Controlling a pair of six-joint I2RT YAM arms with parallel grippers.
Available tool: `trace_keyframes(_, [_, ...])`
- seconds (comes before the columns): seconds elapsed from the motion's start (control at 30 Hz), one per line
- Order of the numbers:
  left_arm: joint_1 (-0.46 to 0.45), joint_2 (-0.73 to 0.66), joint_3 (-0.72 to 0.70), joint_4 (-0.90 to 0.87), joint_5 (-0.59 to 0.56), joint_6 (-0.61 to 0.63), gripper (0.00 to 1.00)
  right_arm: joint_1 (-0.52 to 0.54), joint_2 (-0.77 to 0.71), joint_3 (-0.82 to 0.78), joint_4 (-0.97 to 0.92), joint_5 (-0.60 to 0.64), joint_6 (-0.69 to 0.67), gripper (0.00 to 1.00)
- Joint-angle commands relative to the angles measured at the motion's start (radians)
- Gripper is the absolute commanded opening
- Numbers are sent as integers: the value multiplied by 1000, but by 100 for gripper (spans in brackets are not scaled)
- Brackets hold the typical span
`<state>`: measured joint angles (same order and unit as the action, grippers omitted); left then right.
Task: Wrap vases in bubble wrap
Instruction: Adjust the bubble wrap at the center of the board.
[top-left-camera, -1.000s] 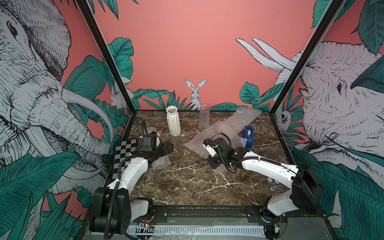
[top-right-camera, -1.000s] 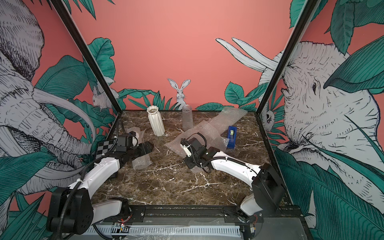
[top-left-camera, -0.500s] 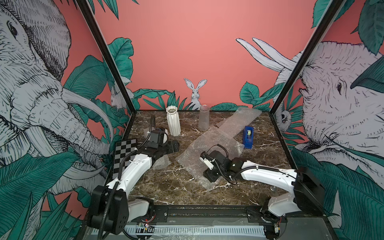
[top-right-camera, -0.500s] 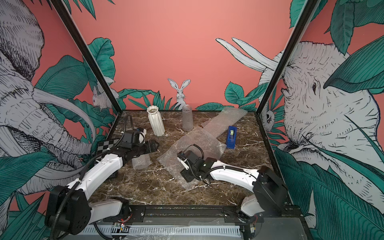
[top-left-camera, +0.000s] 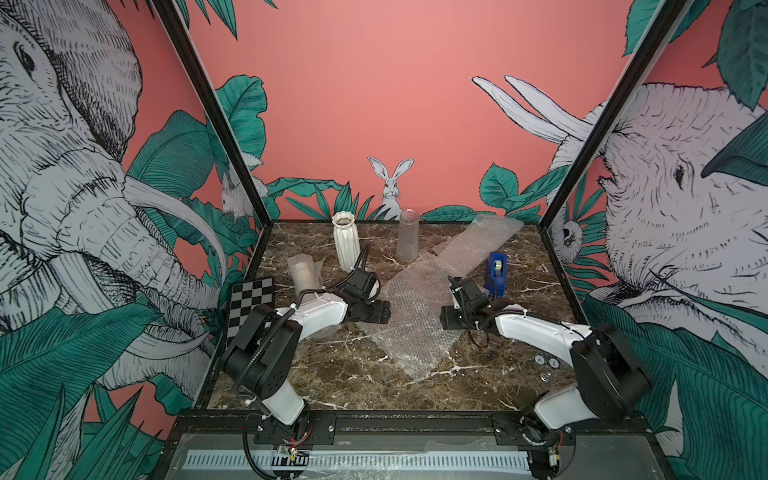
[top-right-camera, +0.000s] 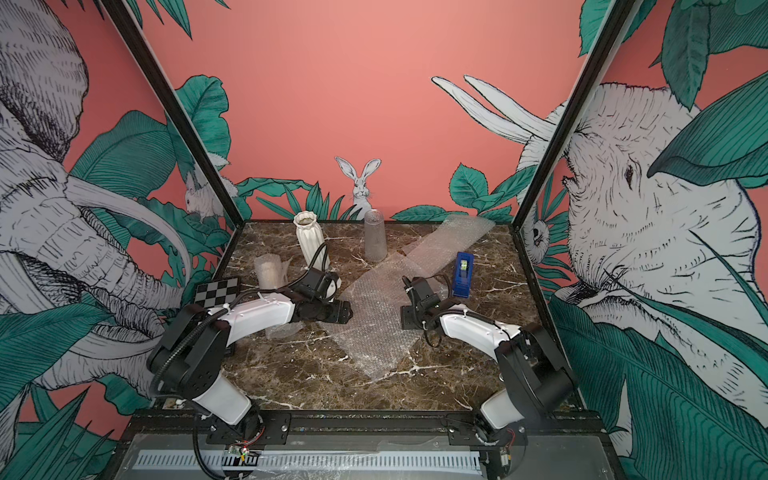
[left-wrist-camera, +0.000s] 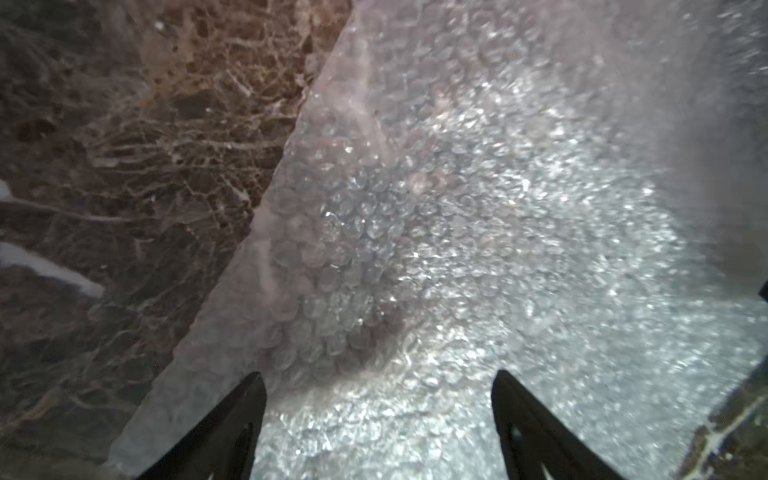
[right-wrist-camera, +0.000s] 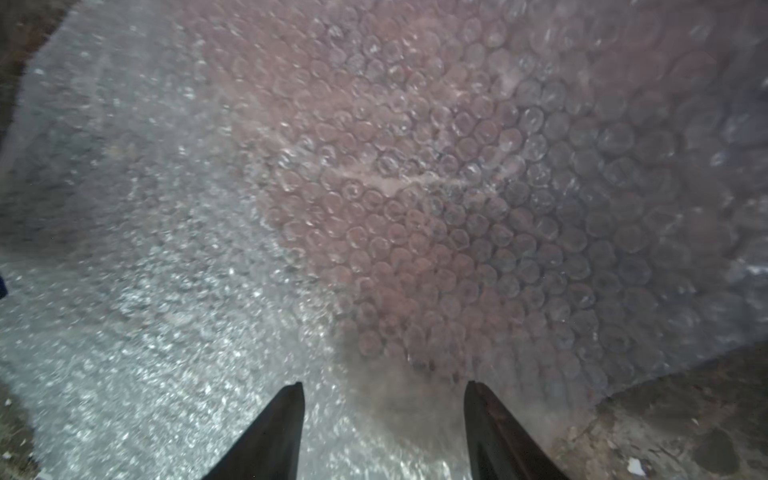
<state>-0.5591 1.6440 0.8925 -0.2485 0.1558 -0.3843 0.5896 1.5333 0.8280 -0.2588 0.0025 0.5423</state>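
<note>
A large bubble wrap (top-left-camera: 411, 320) sheet lies flat mid-table, in both top views (top-right-camera: 374, 324). My left gripper (top-left-camera: 384, 318) sits low at its left edge, open, and the left wrist view (left-wrist-camera: 378, 382) shows only sheet between the fingers. My right gripper (top-left-camera: 446, 322) faces it at the right edge, open, over the wrap (right-wrist-camera: 384, 384). A white ribbed vase (top-left-camera: 346, 241) and a clear glass vase (top-left-camera: 407, 241) stand upright at the back. A wrap-covered upright vase (top-left-camera: 305, 272) stands at the left. A second bubble wrap sheet (top-left-camera: 482, 241) lies back right.
A blue tape dispenser (top-left-camera: 496, 274) stands just behind my right arm. A checkerboard card (top-left-camera: 251, 297) leans at the left wall. Three small round discs (top-left-camera: 546, 361) lie near the front right. A crumpled bit of wrap (top-left-camera: 328, 330) lies under my left arm.
My right gripper dragged the sheet toward the front, let go and opened, then drew back to its right edge. My left arm swung from the wrapped vase to the sheet's left edge.
</note>
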Motion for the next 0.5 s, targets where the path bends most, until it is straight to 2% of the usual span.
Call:
trace_keyframes(0.0, [-31, 10, 18, -21, -9, 28, 86, -13, 59, 70, 7, -5, 10, 62])
trace_keyframes(0.23, [-82, -18, -86, -42, -22, -37, 85, -40, 123, 91, -21, 22, -28, 62])
trace_keyframes(0.47, [-194, -203, -239, -131, -71, -128, 85, -34, 134, 71, -47, -12, -51, 59])
